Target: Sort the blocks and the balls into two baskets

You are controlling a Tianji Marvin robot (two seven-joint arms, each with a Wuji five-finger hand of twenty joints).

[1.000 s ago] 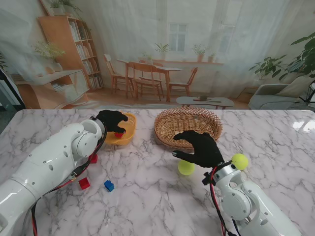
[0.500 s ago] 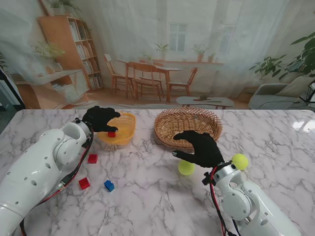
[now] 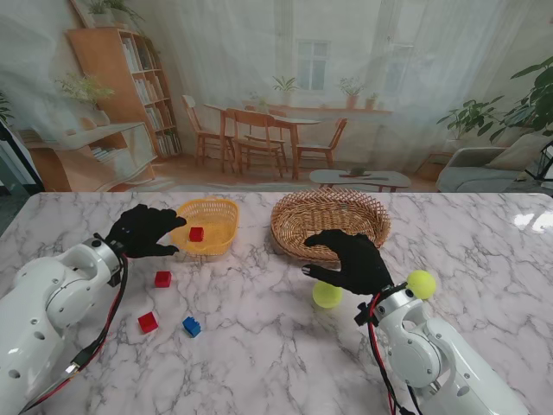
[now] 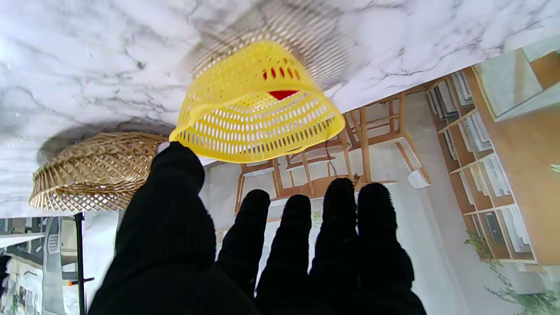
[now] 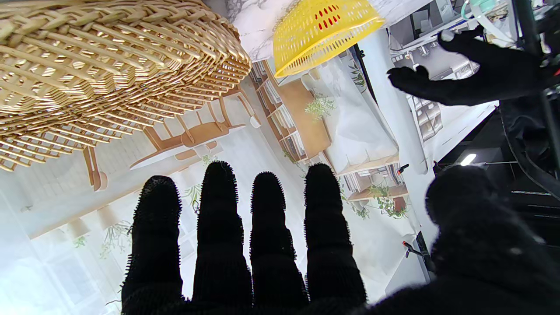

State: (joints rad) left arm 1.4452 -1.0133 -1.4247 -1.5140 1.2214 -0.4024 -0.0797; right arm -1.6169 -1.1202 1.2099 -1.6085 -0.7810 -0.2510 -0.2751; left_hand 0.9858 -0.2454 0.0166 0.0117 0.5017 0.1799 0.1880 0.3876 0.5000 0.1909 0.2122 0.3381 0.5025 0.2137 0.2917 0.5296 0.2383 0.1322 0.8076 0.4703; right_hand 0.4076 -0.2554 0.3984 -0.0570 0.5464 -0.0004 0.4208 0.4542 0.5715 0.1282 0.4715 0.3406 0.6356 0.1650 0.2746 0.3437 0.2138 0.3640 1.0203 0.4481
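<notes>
A red block point(image 3: 196, 233) lies inside the yellow plastic basket point(image 3: 223, 216), also seen as the yellow basket point(image 4: 245, 118) with the red block point(image 4: 283, 93) showing in it. My left hand point(image 3: 145, 230) is open, just left of that basket and holding nothing. On the table nearer to me lie two red blocks point(image 3: 162, 278) point(image 3: 148, 322) and a blue block point(image 3: 191, 326). My right hand point(image 3: 350, 258) is open, hovering between the wicker basket point(image 3: 294, 229) and a yellow-green ball point(image 3: 326, 296). A second ball point(image 3: 421, 283) sits to its right.
The wicker basket point(image 5: 87, 74) fills much of the right wrist view, with the yellow basket point(image 5: 321, 30) and my left hand point(image 5: 463, 78) beyond. White marble table point(image 3: 259, 346) extends toward me between the arms.
My left hand has let go of a red block into the yellow basket and drawn back to the left, away from it. The right hand has not moved.
</notes>
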